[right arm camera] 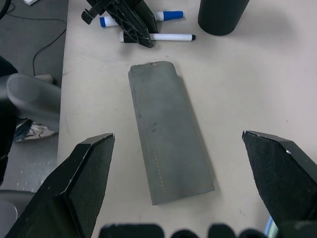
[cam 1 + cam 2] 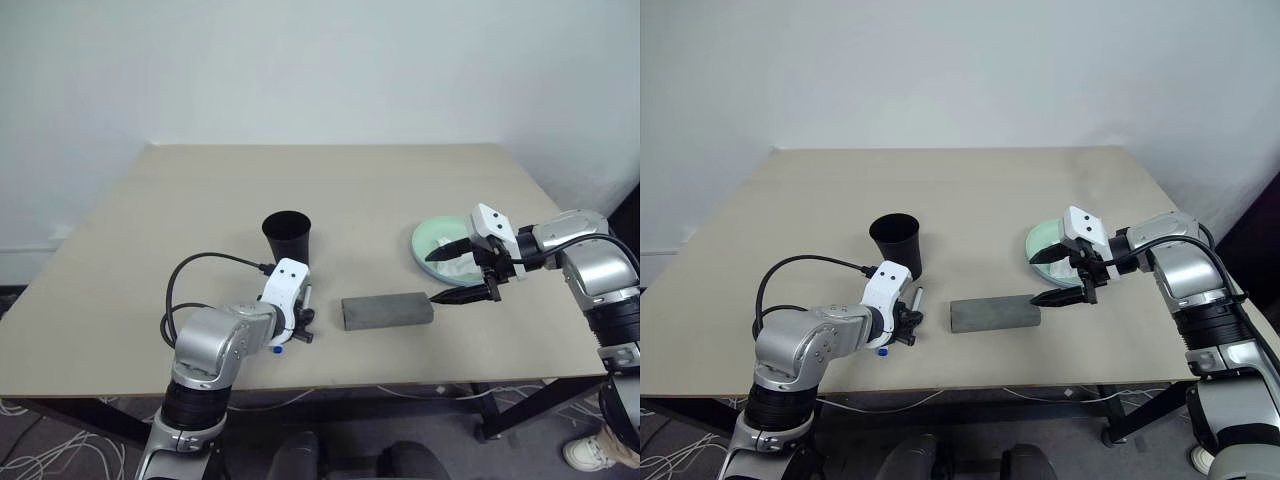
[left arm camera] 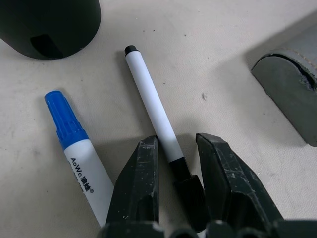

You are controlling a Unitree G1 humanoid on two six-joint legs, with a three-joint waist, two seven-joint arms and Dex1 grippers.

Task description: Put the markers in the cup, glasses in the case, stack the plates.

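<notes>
The black cup (image 2: 288, 235) stands upright at mid-table. Just in front of it lie two markers side by side: the blue-capped one (image 3: 81, 153) and the shorter black-capped one (image 3: 151, 94). My left gripper (image 3: 178, 141) points down at the table, open around the capped end of the black-capped marker, which still rests on the surface. The grey case (image 2: 388, 310) lies closed to the right of the markers. My right gripper (image 2: 450, 275) hovers wide open over the case's right end. Behind that gripper sits a pale green plate (image 2: 430, 235). The glasses are out of view.
A crumpled white tissue (image 2: 460, 262) lies on the green plate, partly behind the right gripper. The beige table (image 2: 100, 300) has bare room across its back and left. A white wall runs behind it, and cables lie on the floor in front.
</notes>
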